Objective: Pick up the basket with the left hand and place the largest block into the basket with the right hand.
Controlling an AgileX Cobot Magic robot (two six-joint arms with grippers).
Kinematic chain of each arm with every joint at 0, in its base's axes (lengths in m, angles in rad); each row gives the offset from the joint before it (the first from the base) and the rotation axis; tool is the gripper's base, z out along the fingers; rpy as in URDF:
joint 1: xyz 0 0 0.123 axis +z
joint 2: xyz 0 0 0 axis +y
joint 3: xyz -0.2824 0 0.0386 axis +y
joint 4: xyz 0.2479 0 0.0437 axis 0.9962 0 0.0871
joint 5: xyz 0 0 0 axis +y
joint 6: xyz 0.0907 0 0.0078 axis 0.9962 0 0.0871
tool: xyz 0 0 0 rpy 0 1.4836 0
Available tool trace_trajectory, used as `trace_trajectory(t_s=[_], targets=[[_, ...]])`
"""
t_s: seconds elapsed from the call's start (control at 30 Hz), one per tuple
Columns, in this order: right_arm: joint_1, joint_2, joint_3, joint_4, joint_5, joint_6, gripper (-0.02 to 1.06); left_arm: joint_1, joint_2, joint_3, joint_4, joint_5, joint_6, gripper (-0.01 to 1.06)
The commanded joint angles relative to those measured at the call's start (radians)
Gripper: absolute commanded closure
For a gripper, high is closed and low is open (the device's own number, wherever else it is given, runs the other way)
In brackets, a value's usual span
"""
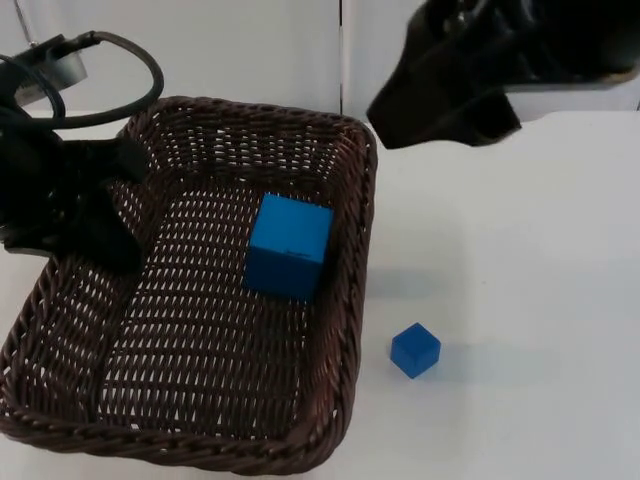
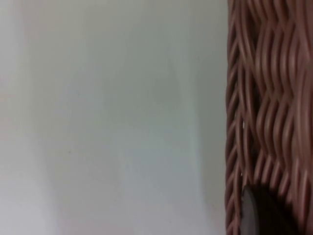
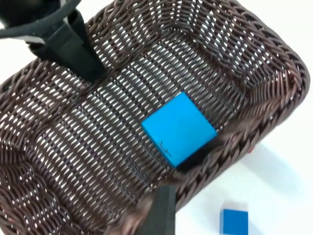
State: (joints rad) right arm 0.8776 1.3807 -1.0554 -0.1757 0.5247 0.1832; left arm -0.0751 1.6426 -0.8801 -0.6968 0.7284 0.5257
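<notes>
Fingers of the left gripper clamp the left wall of the basket, one finger inside, seen also from the right wrist. Wicker weave shows close up in the left wrist view. Right gripper hangs above the table, to the right of the basket; I cannot tell its finger state. Large block lies inside the basket, near its right wall. Small block sits on the white surface, just right of the basket.

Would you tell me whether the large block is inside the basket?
Inside: the large block rests on the basket floor.
</notes>
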Motion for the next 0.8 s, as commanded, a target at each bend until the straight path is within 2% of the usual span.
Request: trace_trajectory(t_s=[0.0, 0.2, 0.47, 0.67, 0.77], targets=[[0.002, -0.012, 0.009, -0.001, -0.02, 0.006, 0.29, -0.005, -0.016, -0.001, -0.018, -0.005, 0.001, 1.05], [0.002, -0.012, 0.012, 0.003, -0.06, 0.014, 0.29, -0.005, -0.016, -0.001, -0.016, -0.007, 0.001, 1.05], [0.002, -0.012, 0.012, 0.003, -0.065, 0.014, 0.29, -0.005, -0.016, -0.001, 0.042, -0.011, -0.008, 1.05], [0.002, -0.012, 0.012, 0.005, -0.064, 0.014, 0.29, -0.005, 0.001, -0.001, 0.144, -0.108, -0.126, 1.05], [0.002, -0.012, 0.019, 0.005, -0.067, 0.014, 0.29, -0.005, 0.019, -0.001, 0.142, -0.138, -0.135, 1.05]])
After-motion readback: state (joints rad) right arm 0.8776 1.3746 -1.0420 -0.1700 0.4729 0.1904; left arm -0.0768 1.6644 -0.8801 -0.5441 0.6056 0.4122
